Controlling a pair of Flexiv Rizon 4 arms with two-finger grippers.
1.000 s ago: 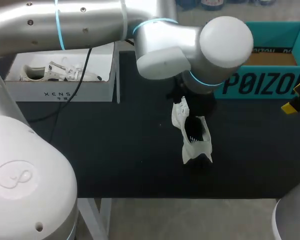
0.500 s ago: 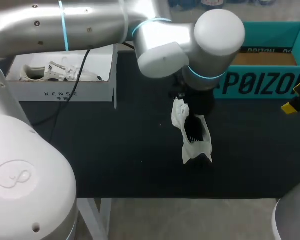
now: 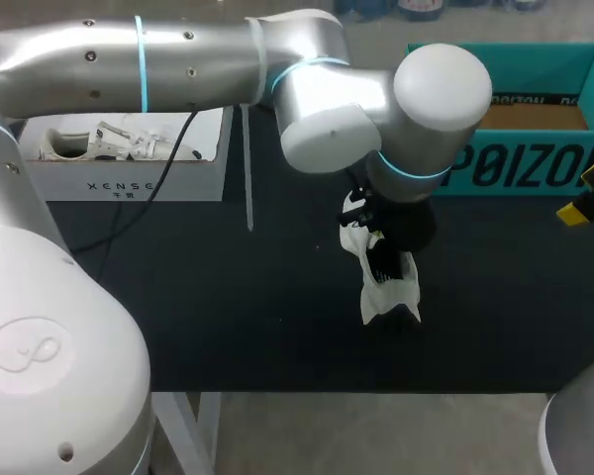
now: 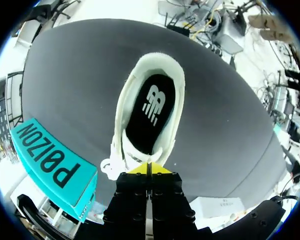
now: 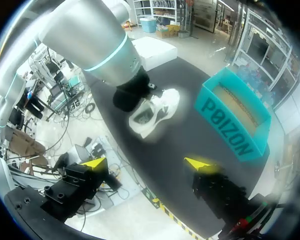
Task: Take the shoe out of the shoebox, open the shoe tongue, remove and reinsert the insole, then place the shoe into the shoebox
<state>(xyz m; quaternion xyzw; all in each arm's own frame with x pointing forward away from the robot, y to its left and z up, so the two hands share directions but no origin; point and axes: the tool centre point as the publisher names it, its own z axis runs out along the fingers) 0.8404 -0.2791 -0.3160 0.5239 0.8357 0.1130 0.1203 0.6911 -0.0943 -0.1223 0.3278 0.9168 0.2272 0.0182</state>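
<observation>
On the left of the black table sits an open white cardboard box with a pale laced shoe inside. My silver left arm comes across to the middle. Its left gripper hangs right over the lace end of the white sneaker, fingers pressed together (I cannot tell if they pinch anything). The sneaker stands on the table, out of any box, with its black insole showing inside. Next comes the open teal cardboard shoebox. My right gripper waits at the far right, fingers wide apart, holding nothing.
</observation>
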